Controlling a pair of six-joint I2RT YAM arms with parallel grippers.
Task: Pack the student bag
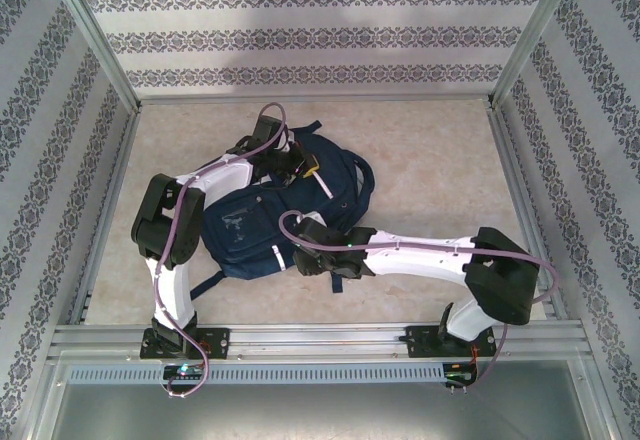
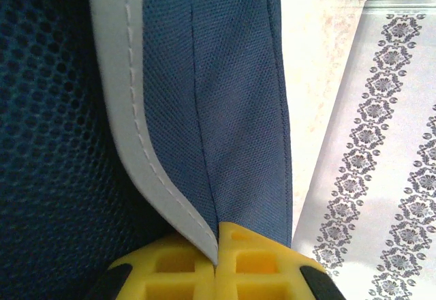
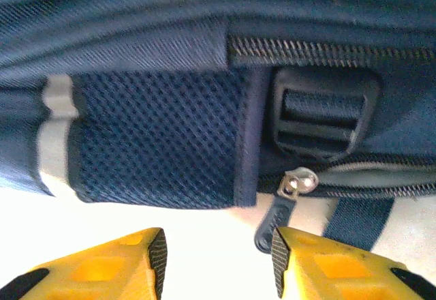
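Note:
The student bag (image 1: 255,222), navy with thin white stripes, lies flat in the middle of the table. My left gripper (image 1: 306,167) is at its far upper edge. In the left wrist view the yellow fingers of the left gripper (image 2: 218,249) are shut on a fold of the bag's blue fabric and grey-white trim (image 2: 126,109). My right gripper (image 1: 300,257) sits at the bag's near right side. Seen from the right wrist, the right gripper (image 3: 218,259) stands open in front of a mesh side pocket (image 3: 157,143), and a dark zipper pull (image 3: 274,221) hangs just beside its right fingertip.
A black strap buckle (image 3: 323,119) sits above the zipper. A dark strap (image 1: 205,283) trails from the bag towards the near rail. Patterned walls (image 1: 40,140) and metal frame posts close in the beige table (image 1: 430,170), with open floor to the right of the bag.

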